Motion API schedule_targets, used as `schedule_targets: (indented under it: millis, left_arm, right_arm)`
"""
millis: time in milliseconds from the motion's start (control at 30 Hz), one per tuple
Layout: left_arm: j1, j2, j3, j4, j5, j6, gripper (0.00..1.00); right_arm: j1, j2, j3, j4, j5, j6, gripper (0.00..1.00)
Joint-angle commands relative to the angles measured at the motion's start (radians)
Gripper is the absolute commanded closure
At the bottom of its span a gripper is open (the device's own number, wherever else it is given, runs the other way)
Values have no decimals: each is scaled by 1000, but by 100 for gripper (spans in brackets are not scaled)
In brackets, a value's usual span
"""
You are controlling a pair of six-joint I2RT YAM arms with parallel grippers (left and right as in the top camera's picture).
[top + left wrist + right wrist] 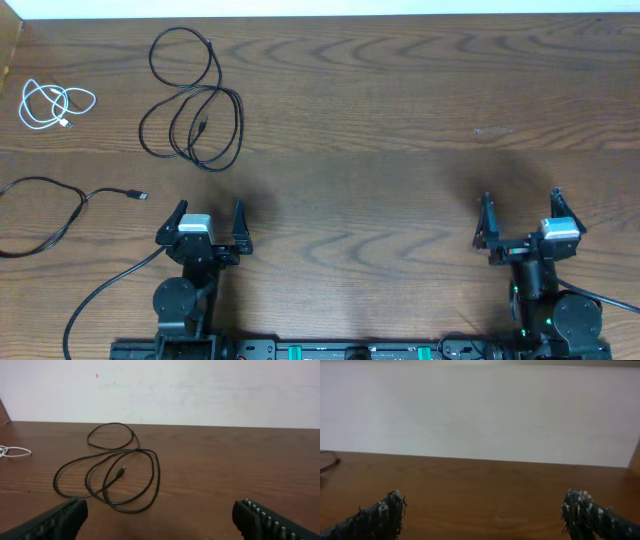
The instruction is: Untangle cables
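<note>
wood grain, dark brown and wavy, runs across the table, which meets a plain pale wall at its far edge. a thin black cable lies in loose overlapping loops on the far left part, its small plug end inside one loop, well ahead of the left gripper. a white cable sits in a small coil near the left edge, and a second black cable trails off that edge. left gripper and right gripper both have their ridged dark fingers spread wide, holding nothing.
</note>
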Motion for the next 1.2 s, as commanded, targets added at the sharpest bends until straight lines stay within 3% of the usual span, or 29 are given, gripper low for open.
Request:
schedule_targets:
  millis: [0,233,833,1167]
  left_arm:
    - [4,-6,-14,-38,20,-1,2]
    - [4,-6,-14,-38,20,-1,2]
    - [4,-6,-14,-38,20,-1,2]
    - [4,-6,-14,-38,20,-1,2]
  right_arm:
    - [-31,-10,-53,44,-2,-11,1]
    - [-71,-10,-129,156,-8,-11,1]
    - [-120,-10,-176,158,-3,1,1]
    - [-130,-10,-176,32,-4,14,1]
